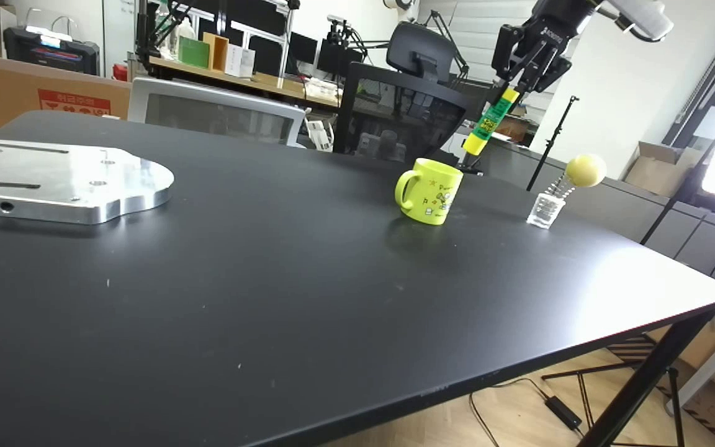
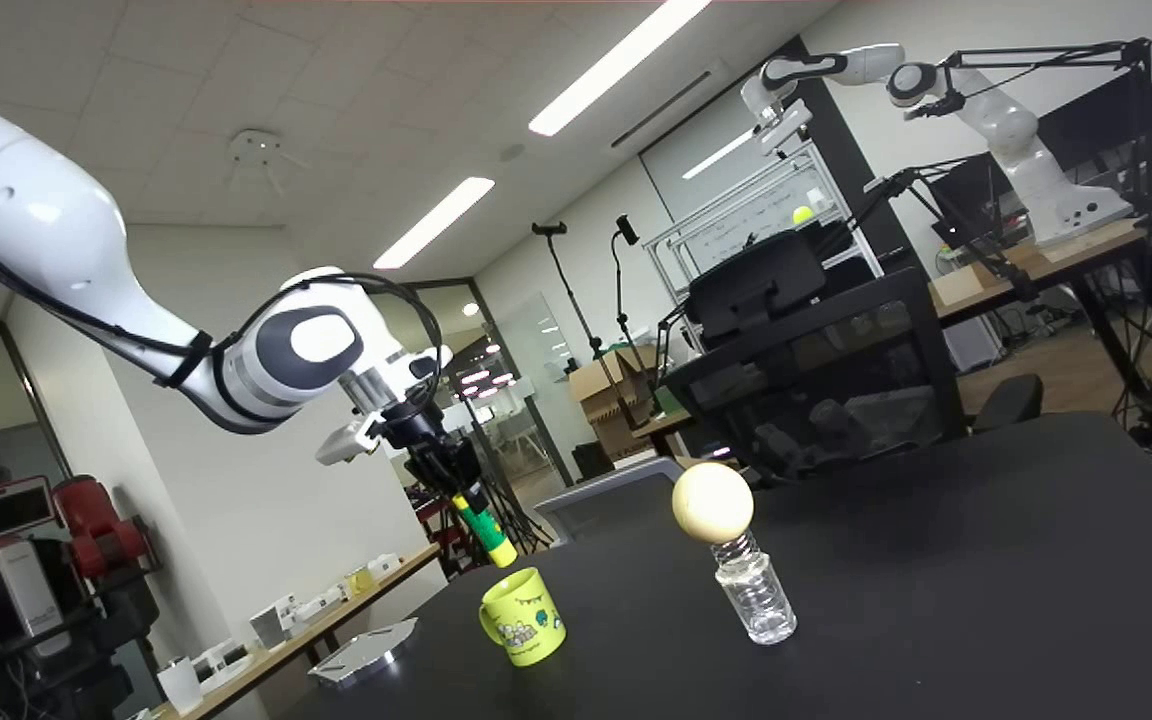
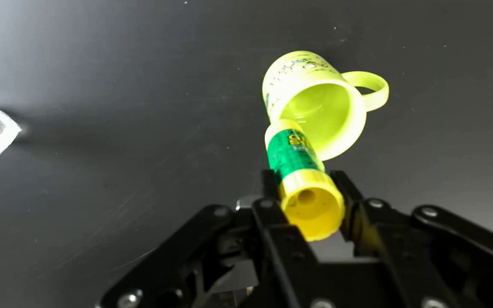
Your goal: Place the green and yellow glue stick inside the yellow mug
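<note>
The slim green and yellow cylindrical glue stick (image 1: 491,120), smooth with a printed body, hangs tilted in the air; the wrist view shows its upper end as a hollow yellow ring. Its lower end is outside the smooth yellow-green mug (image 1: 434,194), near the rim, with a gap between them in an exterior view. The mug, with a looped handle and small printed figures, stands upright on the smooth black counter (image 1: 308,298). The black jointed fingers (image 3: 345,188) are narrow, clasping the stick near its upper end, 1 on each side. Counting outward: 1 stick, 1 mug, 1 clear faceted container (image 2: 759,605) with a coiled neck, topped by 1 pale yellow round ball (image 2: 713,502), and 1 thick silvery metal plate (image 1: 62,177) with holes and slots, well apart from the mug.
</note>
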{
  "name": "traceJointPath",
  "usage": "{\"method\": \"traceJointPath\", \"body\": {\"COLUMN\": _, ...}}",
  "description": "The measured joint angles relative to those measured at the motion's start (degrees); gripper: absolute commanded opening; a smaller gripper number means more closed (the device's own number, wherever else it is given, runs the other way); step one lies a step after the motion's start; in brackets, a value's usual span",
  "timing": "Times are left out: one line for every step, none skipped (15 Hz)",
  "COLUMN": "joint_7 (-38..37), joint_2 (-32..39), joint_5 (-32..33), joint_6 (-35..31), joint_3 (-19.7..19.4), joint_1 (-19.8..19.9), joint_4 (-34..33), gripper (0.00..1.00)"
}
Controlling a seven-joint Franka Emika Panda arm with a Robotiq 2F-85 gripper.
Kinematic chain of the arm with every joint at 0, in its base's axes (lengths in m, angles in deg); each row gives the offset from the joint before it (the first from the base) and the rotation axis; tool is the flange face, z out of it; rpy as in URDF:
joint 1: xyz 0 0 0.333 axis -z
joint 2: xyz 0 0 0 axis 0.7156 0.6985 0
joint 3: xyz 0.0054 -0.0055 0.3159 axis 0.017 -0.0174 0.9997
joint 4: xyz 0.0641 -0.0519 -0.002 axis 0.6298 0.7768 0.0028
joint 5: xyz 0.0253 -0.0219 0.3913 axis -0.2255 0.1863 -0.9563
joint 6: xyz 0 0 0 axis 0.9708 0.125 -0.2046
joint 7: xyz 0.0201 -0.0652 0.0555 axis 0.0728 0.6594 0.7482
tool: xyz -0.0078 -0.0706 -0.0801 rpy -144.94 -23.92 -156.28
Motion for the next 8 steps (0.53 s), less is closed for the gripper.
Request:
{"method": "traceJointPath", "body": {"joint_7": 0.7, "joint_2": 0.9, "joint_5": -0.6, "joint_6": -0.3, "joint_3": 0.4, "joint_1": -0.2, "joint_4": -0.7, "gripper": 0.09}}
{"method": "traceJointPath", "body": {"joint_7": 1.2, "joint_2": 1.8, "joint_5": -1.2, "joint_6": -0.4, "joint_3": 0.7, "joint_1": -0.4, "joint_4": -1.4, "gripper": 0.09}}
{"method": "traceJointPath", "body": {"joint_7": 1.8, "joint_2": 2.8, "joint_5": -1.6, "joint_6": -0.4, "joint_3": 1.0, "joint_1": -0.6, "joint_4": -2.1, "gripper": 0.09}}
{"method": "traceJointPath", "body": {"joint_7": 2.0, "joint_2": 3.7, "joint_5": -1.7, "joint_6": -0.4, "joint_3": 1.1, "joint_1": -0.7, "joint_4": -2.7, "gripper": 0.09}}
{"method": "traceJointPath", "body": {"joint_7": 2.1, "joint_2": 4.8, "joint_5": -1.7, "joint_6": -0.4, "joint_3": 1.2, "joint_1": -0.9, "joint_4": -3.3, "gripper": 0.09}}
{"method": "traceJointPath", "body": {"joint_7": 2.2, "joint_2": 5.9, "joint_5": -1.7, "joint_6": -0.4, "joint_3": 1.2, "joint_1": -1.0, "joint_4": -3.8, "gripper": 0.09}}
{"method": "traceJointPath", "body": {"joint_7": 2.6, "joint_2": 7.0, "joint_5": -1.9, "joint_6": -0.6, "joint_3": 1.3, "joint_1": -1.1, "joint_4": -4.2, "gripper": 0.09}}
{"method": "traceJointPath", "body": {"joint_7": 3.0, "joint_2": 8.1, "joint_5": -2.2, "joint_6": -1.2, "joint_3": 1.4, "joint_1": -1.2, "joint_4": -4.5, "gripper": 0.09}}
